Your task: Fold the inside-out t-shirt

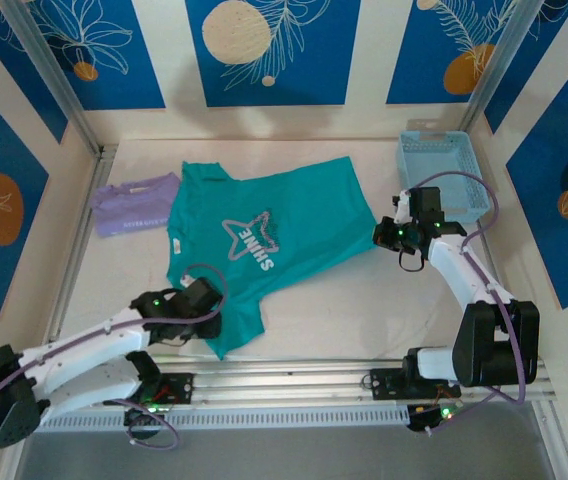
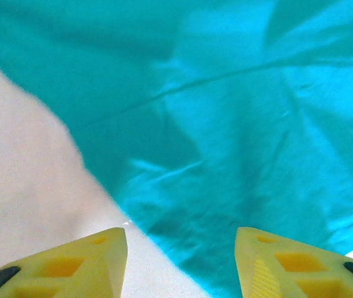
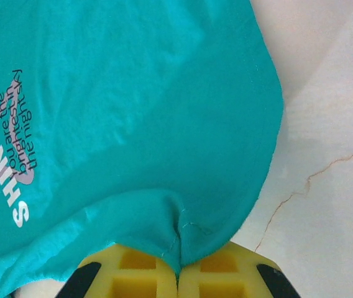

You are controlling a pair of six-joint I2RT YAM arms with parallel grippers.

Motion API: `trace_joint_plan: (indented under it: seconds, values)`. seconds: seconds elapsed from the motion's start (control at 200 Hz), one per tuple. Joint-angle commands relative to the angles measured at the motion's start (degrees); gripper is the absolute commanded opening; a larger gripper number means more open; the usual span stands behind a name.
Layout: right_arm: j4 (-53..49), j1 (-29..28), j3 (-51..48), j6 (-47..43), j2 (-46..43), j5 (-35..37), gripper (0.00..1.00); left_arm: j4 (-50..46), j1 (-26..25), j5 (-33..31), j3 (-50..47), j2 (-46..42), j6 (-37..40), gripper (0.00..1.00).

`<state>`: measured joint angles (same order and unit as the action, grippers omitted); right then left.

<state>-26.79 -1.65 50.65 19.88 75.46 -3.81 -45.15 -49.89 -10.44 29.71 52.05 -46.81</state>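
The t-shirt (image 1: 264, 235) is teal and lies spread on the table, with a pale star print reading SHINE facing up. My right gripper (image 1: 391, 237) is at its right edge. In the right wrist view that gripper (image 3: 178, 276) is shut on a bunched fold of the t-shirt (image 3: 133, 112), and the hem stitching shows at the pinch. My left gripper (image 1: 211, 306) hovers over the near corner of the cloth. In the left wrist view it (image 2: 181, 267) stands open, its yellow fingers (image 2: 96, 261) straddling the edge of the t-shirt (image 2: 226, 124) above the table.
A folded lavender garment (image 1: 136, 205) lies just left of the shirt, touching its sleeve. A light blue basket (image 1: 434, 160) stands at the back right behind the right arm. A metal rail (image 1: 284, 385) runs along the near edge, and walls close in both sides.
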Motion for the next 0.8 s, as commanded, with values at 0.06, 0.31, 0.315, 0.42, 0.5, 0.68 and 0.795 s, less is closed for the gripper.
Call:
trace_joint_plan:
  seconds: [0.06,0.31,0.315,0.42,0.5,0.68,0.795]
  values:
    - [-0.63,-0.73,1.2,-0.67,-0.37,0.39,0.0,-3.25,-1.06,6.12,-2.57,-0.44,-3.8,0.41]
    - [-0.76,-0.99,1.39,-0.9,-0.1,-0.05,0.0,4.18,-3.36,10.46,-3.23,3.77,-3.68,0.38]
    - [-0.79,-0.99,1.38,-0.85,-0.16,-0.05,0.0,4.32,-3.37,10.45,-3.24,3.9,-3.66,0.38]
    - [-0.78,-0.99,1.13,-1.01,-0.71,0.38,0.0,6.37,-3.98,10.78,-3.59,5.82,-3.77,0.38]
    - [-0.71,-0.99,1.16,-1.01,-0.6,0.15,0.0,8.21,-4.62,11.13,-3.7,7.21,-3.99,0.38]
    - [-0.65,-1.04,1.13,-0.93,-0.68,0.01,0.0,9.3,-6.6,10.7,-3.01,10.24,-3.99,0.43]
    - [-0.61,-1.07,1.2,-0.9,-0.69,-0.14,0.0,10.43,-7.88,10.43,-3.09,12.8,-4.34,0.45]
